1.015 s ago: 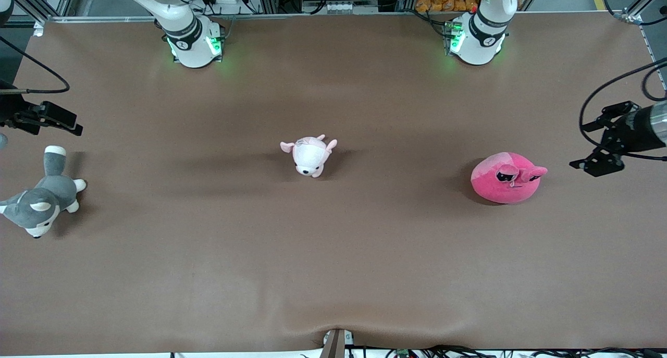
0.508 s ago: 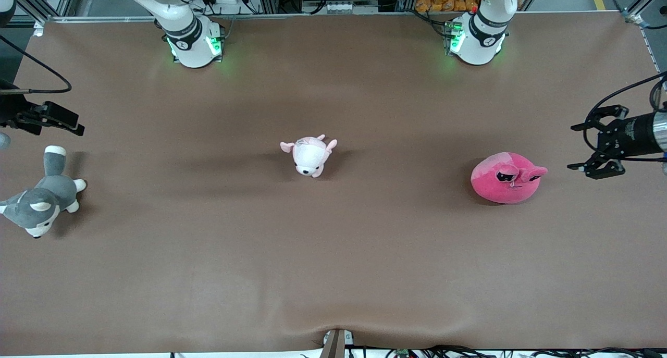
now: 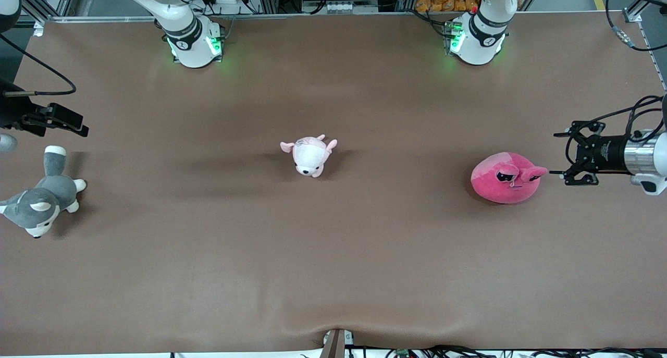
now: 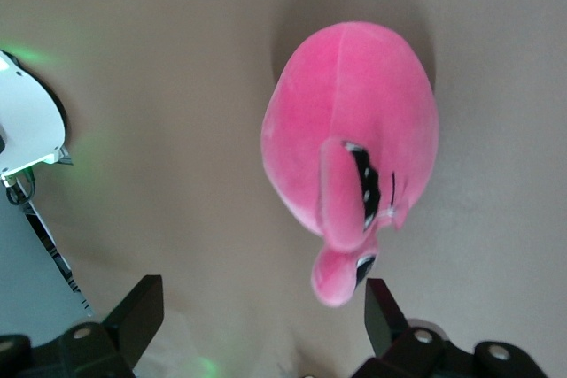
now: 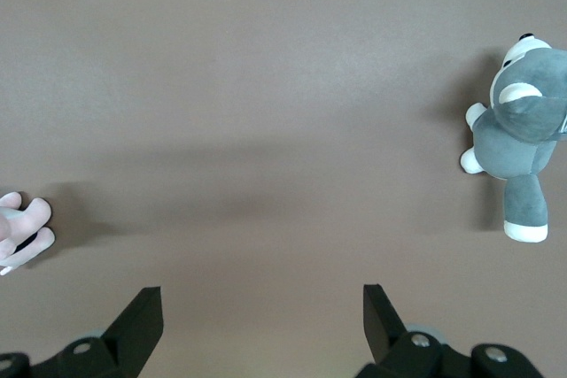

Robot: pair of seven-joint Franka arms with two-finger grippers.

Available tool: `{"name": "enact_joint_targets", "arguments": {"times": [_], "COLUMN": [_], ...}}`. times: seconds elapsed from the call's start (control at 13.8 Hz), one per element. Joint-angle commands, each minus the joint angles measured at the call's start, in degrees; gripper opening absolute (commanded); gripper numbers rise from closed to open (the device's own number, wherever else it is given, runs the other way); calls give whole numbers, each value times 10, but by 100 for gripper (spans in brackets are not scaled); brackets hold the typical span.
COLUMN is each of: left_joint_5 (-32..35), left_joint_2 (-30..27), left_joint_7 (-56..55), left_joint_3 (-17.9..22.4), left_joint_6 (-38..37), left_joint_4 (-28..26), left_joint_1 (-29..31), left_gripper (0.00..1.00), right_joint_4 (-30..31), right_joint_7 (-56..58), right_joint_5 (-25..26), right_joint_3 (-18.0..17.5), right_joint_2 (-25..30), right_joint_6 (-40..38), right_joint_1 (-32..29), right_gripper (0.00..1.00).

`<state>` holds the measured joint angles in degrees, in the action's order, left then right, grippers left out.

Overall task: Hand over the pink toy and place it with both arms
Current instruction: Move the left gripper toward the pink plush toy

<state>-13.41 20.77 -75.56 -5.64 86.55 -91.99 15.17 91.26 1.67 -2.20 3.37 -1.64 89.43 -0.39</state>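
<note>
Pink toy [image 3: 504, 179] sits on the brown table [image 3: 333, 254], toward the left arm's end, face turned to the front camera. Left gripper [image 3: 558, 153] hangs just beside it, jaws spread wide, gripping nothing. Pale plush [image 3: 309, 155] lies mid-table. Husky [image 3: 40, 200] lies at the right arm's end, where the right gripper [image 3: 82, 129] waits, released. No readable writing anywhere.

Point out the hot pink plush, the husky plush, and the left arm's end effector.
hot pink plush [image 3: 500, 187], front view, on its round body.
husky plush [image 3: 49, 194], front view, on its grey back.
left end effector [image 3: 561, 155], front view, midway between its open fingertips.
</note>
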Motion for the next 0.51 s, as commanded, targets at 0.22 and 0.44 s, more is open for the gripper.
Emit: {"name": "enact_joint_targets", "arguments": {"times": [0.22, 0.44], "left_joint_5": [-36, -59], "left_joint_2": [31, 31], "left_joint_7": [-9, -8], "left_joint_3": [-2, -2], "left_joint_6": [27, 63], "left_joint_4": [-10, -41], "left_joint_1": [28, 31], "left_gripper": [100, 100], "right_joint_4": [1, 1], "right_joint_7": [-6, -6], "right_joint_5": [-3, -3], "right_joint_3": [-1, -1], "right_joint_2": [2, 3], "right_joint_6": [-1, -2], "right_joint_1": [0, 0], "right_gripper": [100, 100]}}
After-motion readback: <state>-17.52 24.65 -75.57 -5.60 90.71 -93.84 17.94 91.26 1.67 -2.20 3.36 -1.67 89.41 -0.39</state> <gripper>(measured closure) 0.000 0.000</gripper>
